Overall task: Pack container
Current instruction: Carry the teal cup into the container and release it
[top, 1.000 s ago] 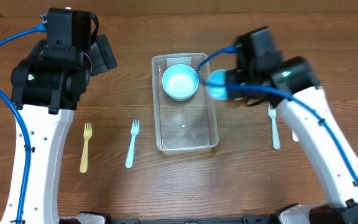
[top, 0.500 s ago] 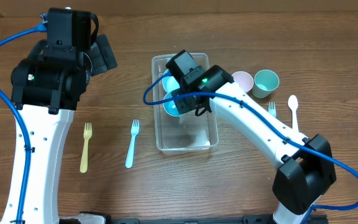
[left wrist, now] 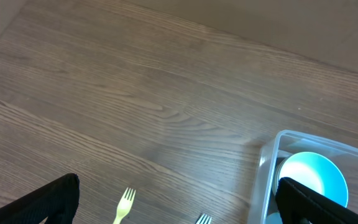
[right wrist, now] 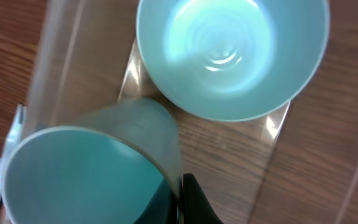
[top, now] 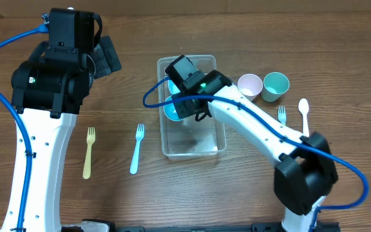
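The container (top: pixel 162 129) sits mid-surface (top: pixel 237 187), long side running near to far. A teal bowl (right wrist: pixel 232 56) rests at its far end. The right pincer (right wrist: pixel 178 196) is down over the container, just near of the bowl, clenched on the rim of a teal cup (right wrist: pixel 86 168). The cup is tilted with its mouth towards the wrist camera, and whether it touches the floor of the container cannot be told. The left pincer (left wrist: pixel 178 186) hangs far left of the container, released, its jaws wide and grasping nothing. A yellow fork (top: pixel 89 151) and a blue fork (top: pixel 137 148) lie left of the container. A pink cup (top: pixel 250 84), a second teal cup (top: pixel 276 85) and a white spoon (top: pixel 304 113) lie right of it.
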`<state>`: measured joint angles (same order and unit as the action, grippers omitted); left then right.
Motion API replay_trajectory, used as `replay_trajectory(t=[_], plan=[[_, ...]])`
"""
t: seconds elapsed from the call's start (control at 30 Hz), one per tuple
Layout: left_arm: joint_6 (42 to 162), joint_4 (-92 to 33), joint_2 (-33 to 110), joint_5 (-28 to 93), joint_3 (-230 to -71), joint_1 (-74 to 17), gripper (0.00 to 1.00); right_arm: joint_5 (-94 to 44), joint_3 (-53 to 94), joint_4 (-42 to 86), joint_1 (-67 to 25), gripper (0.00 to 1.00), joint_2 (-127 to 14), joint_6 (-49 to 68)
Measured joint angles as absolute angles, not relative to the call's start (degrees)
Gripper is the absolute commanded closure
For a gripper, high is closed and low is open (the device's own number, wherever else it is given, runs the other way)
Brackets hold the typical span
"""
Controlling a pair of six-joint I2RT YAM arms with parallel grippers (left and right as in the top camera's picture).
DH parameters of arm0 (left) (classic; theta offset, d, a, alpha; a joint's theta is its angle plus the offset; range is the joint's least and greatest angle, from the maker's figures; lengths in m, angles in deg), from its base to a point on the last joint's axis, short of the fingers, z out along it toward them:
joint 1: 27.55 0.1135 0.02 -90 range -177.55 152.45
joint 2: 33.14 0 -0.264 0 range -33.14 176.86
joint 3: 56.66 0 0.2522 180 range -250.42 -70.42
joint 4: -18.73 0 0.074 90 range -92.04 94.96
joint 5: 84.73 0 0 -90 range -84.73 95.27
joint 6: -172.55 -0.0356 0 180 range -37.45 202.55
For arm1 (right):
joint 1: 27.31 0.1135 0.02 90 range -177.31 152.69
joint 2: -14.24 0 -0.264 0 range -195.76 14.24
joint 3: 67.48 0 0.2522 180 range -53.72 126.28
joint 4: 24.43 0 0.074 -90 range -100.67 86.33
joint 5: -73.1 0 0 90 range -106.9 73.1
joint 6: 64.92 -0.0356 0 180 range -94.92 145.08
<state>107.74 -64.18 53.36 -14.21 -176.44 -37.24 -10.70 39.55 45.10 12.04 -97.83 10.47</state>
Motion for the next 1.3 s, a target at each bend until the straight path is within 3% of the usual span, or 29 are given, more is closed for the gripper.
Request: replay_trajectory(t=[0.8, 0.83, 0.87, 0.97, 1.2, 1.3], plan=[[107.74, -64.18, 53.36, -14.21, -176.44, -37.24, 0.0, -10.79, 39.55, 45.42, 12.04, 0.93, -100.65, 10.1], [107.72, -64.18, 53.36, -14.21, -176.44, -37.24, 0.0, -10.94, 39.55, 45.42, 12.06, 0.87, -100.65, 10.1], [107.74, -64.18, 53.36, -14.21, -176.44, -37.24, 0.0, -11.09, 39.55, 45.42, 12.04, 0.66, -100.67, 10.1], [107.74, -64.18, 53.36, -14.21, -176.44, -37.24, 0.0, -11.64, 39.55, 45.4, 12.06, 0.44, -100.67, 9.9], [107.74, -64.18, 53.36, -14.21, -176.44, -37.24, 0.0, -11.75, 43.81, 50.71, 10.34, 0.43, -100.67, 10.1], [107.74, -64.25, 53.36, -14.21, -176.44, -37.24, 0.0, -11.51, 51.35, 56.42, 3.98, 0.44, -98.4, 9.7]])
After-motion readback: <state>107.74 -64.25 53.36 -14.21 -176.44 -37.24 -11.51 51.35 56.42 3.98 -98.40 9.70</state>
